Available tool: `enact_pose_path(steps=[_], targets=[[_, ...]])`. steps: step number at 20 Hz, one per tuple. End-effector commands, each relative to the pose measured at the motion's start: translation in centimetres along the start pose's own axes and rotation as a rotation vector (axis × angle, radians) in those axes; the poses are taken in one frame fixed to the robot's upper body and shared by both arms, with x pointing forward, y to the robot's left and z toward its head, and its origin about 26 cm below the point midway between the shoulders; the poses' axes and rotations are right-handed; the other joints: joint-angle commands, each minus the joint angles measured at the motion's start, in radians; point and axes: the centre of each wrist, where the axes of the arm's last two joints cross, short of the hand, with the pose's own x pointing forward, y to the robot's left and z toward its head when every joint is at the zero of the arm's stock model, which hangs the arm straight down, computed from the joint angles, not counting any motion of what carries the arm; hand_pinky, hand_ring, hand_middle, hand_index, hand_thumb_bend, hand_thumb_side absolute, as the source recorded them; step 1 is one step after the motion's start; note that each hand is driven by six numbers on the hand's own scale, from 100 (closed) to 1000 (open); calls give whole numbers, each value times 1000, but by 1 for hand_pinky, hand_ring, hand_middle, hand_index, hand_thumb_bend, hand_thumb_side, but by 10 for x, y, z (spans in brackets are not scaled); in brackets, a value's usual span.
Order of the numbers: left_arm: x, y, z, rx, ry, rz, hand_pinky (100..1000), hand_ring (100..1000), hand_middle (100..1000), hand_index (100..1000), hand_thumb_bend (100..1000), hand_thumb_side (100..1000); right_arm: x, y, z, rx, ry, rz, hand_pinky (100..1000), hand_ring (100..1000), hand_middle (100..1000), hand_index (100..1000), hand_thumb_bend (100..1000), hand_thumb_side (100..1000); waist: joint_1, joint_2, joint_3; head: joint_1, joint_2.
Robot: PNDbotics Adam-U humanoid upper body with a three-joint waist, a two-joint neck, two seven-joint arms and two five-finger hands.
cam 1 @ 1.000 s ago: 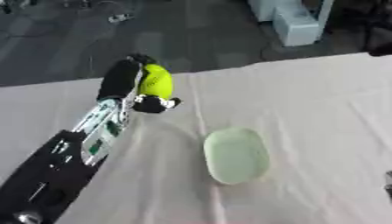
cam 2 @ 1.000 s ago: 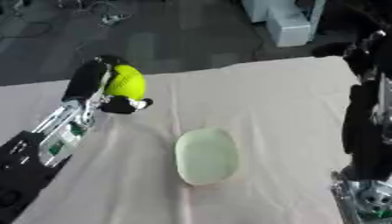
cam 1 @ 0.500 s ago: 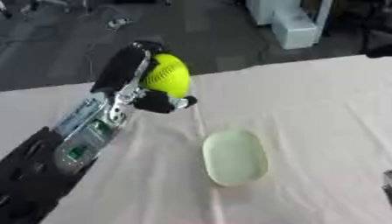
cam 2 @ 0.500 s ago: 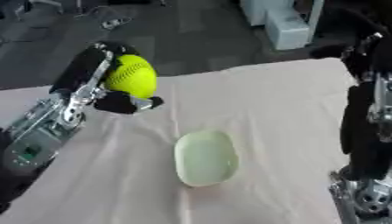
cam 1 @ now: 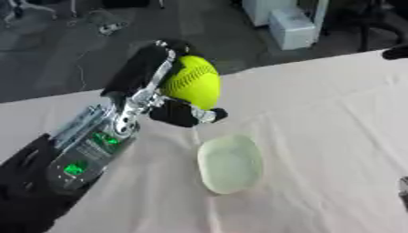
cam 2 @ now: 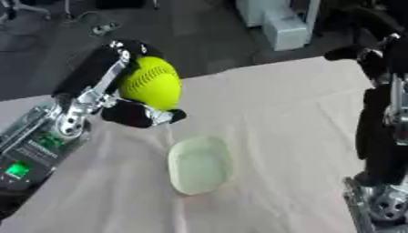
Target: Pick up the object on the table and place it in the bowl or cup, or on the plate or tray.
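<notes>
1. Left eye view: left hand (cam 1: pixel 163 98) is up in the air with its fingers (cam 1: pixel 147 61) and thumb curled round a yellow-green ball (cam 1: pixel 194 82) with dark stitching. The ball is off the bench (cam 1: pixel 318 113), well above it.
2. Same view: a pale green rounded square dish (cam 1: pixel 230 164) lies flat on the bench, near the ball and lower right of it in the picture, not touching the hand. The bench is covered with a plain light beige cloth that shows faint creases.
3. Same view, room: dark grey floor behind the bench, cables (cam 1: pixel 104 25) on it at upper left, a white box-like unit (cam 1: pixel 291 27) at upper right.
4. Right eye view: right arm (cam 2: pixel 382 132) stands along the right edge over the bench. The right hand's state can't be made out here.
</notes>
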Motion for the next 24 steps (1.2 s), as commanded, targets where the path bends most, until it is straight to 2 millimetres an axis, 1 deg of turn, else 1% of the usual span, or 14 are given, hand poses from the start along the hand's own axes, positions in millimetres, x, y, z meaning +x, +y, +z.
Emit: enact_pose_path(steps=[1, 8, 14, 17, 22, 24], targets=[[10, 6, -2, 13, -38, 19, 100, 100, 302, 201, 278, 100, 4, -3, -5, -5, -25, 8, 568, 837, 893, 933, 100, 992, -1, -22, -8, -12, -2], [15, -8, -3, 9, -37, 57, 100, 100, 298, 201, 274, 100, 5, -2, -7, -7, -33, 5, 566, 838, 893, 934, 100, 986, 13, -9, -30, -9, 1], [16, -32, 0, 4, -28, 84, 100, 100, 298, 200, 280, 100, 5, -1, -8, -12, -39, -2, 563, 838, 893, 935, 100, 985, 10, 7, -31, 4, -2], [18, -42, -1, 2, -35, 92, 100, 100, 296, 200, 281, 100, 6, 0, -9, -13, -43, -5, 562, 838, 893, 935, 100, 985, 7, 16, -30, 24, -11], [23, -57, -2, -8, -63, 81, 100, 100, 296, 201, 276, 100, 6, 0, -10, -12, -49, -8, 561, 838, 893, 935, 100, 986, 4, 29, -29, 76, -33], [24, -63, -2, -17, -67, 76, 100, 100, 297, 202, 273, 100, 7, 1, -11, -11, -51, -9, 560, 838, 893, 935, 100, 987, 4, 33, -29, 89, -40]])
